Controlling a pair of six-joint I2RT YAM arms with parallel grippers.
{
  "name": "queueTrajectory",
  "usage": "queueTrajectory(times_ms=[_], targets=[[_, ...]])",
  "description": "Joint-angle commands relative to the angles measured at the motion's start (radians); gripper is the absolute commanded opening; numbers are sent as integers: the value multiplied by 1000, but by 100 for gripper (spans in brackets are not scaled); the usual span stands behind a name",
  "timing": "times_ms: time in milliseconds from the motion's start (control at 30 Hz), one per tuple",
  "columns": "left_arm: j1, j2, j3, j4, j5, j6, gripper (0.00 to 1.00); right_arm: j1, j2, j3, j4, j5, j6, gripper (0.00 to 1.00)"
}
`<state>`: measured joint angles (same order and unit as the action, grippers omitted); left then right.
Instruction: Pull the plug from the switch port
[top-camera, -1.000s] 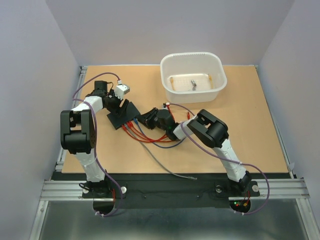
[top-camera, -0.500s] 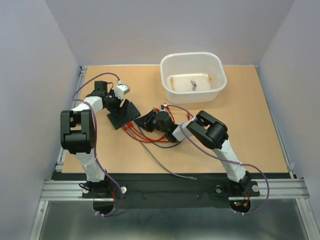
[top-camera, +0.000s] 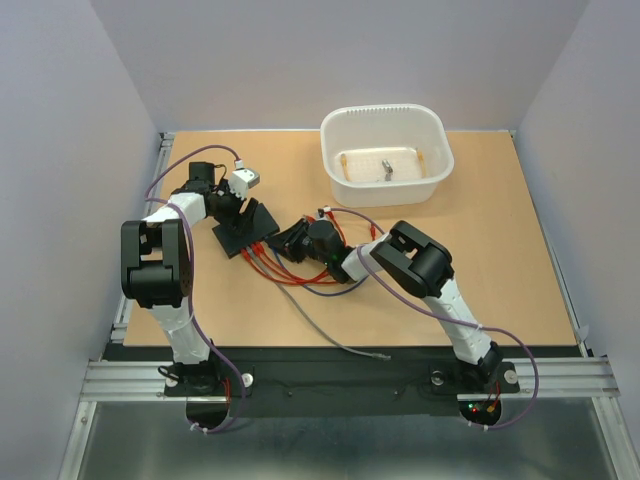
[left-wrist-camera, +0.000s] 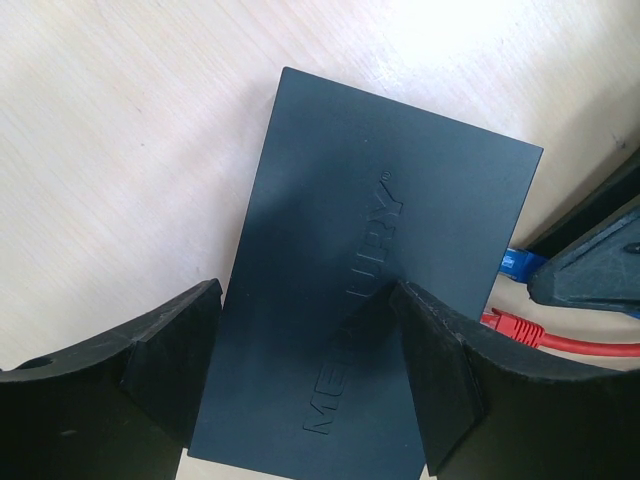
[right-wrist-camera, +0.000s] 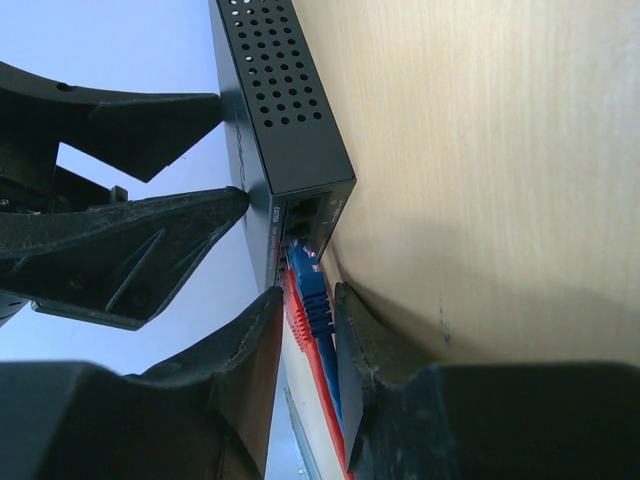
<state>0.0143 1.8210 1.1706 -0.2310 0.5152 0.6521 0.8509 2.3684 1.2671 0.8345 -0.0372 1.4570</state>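
— Blue plug (right-wrist-camera: 312, 282) still sits in the switch (left-wrist-camera: 380, 230) port, but the right end effector (right-wrist-camera: 310, 293) has crept in along the surface (right-wrist-camera: 480, 150) and now has its open fingers around it, red cable (right-wrist-camera: 296, 312) alongside.
— And the left end effector (left-wrist-camera: 308, 300)?
— Spread, fingertips planted on the switch lid, bracing it. That's the change: fingers around the plug, no grip made, nothing out yet. Looks ready for the grip.
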Motion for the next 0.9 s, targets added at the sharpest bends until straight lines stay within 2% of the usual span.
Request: queueTrajectory(times_ms=[0,600,800,867], targets=[[-7,15,-37,-36,3,6,80,10,106,17,-179,72,-27,32],[-11,20,-48,-36,12,9,77,-19,135,61,-166,120,-6,33],[-11,24,-54,-34,17,12,77,-27,149,72,-163,128,12,22],[-11,23,-58,-37,19,15,77,-29,155,72,-163,134,22,12]])
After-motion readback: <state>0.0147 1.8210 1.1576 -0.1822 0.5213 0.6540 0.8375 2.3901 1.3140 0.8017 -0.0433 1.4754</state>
